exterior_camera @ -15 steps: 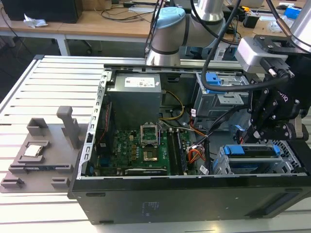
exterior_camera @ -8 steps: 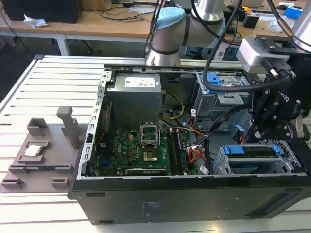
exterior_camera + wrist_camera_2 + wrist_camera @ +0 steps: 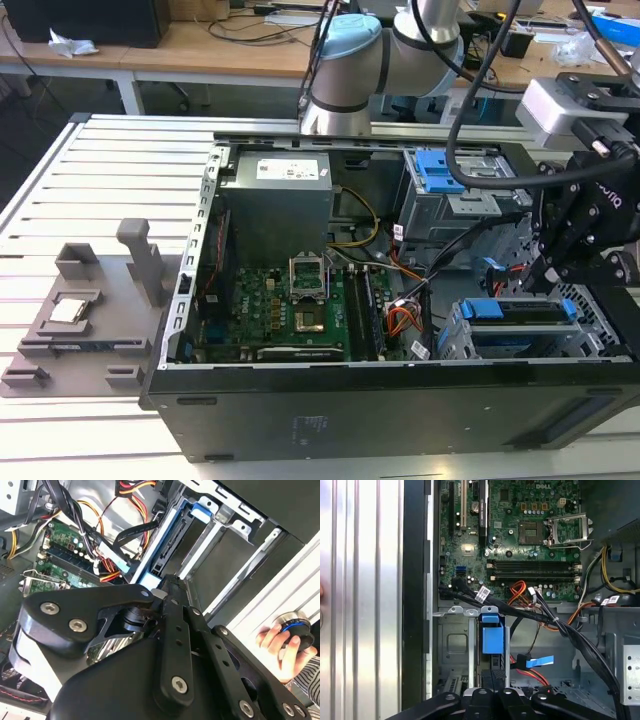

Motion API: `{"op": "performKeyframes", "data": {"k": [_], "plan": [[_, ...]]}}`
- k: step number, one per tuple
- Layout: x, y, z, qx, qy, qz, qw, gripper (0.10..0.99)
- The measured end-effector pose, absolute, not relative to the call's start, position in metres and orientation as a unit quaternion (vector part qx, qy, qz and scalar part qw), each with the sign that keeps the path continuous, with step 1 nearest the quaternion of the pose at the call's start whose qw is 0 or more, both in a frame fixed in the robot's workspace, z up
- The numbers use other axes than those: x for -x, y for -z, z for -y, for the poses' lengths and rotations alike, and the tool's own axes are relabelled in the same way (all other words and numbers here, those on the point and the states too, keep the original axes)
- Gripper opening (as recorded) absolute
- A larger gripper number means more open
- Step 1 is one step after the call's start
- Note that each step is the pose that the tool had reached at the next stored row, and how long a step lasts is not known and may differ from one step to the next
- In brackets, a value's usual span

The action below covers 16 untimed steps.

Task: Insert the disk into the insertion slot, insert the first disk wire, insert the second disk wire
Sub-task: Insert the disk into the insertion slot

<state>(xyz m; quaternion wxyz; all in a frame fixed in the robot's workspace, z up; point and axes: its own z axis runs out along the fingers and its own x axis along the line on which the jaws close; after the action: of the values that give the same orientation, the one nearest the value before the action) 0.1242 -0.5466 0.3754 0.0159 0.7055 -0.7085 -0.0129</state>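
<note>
jaws pressed together holding nothing, just above the disk (image 3: 492, 640) seated in the insertion slot (image 3: 453, 340), white-labelled power supply (image 3: 275, 215)

the disk (image 3: 500, 306), framed by its bright blue caddy, sits pushed into the insertion slot (image 3: 452, 340), a low bay in the silver perforated drive cage, on the exterior view's right.
</note>
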Motion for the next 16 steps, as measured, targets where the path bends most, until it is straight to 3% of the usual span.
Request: {"op": "performKeyframes", "data": {"k": [16], "plan": [[-0.125,-0.350,0.547,-0.706,0.013,0.708,0.016,0.106]]}}
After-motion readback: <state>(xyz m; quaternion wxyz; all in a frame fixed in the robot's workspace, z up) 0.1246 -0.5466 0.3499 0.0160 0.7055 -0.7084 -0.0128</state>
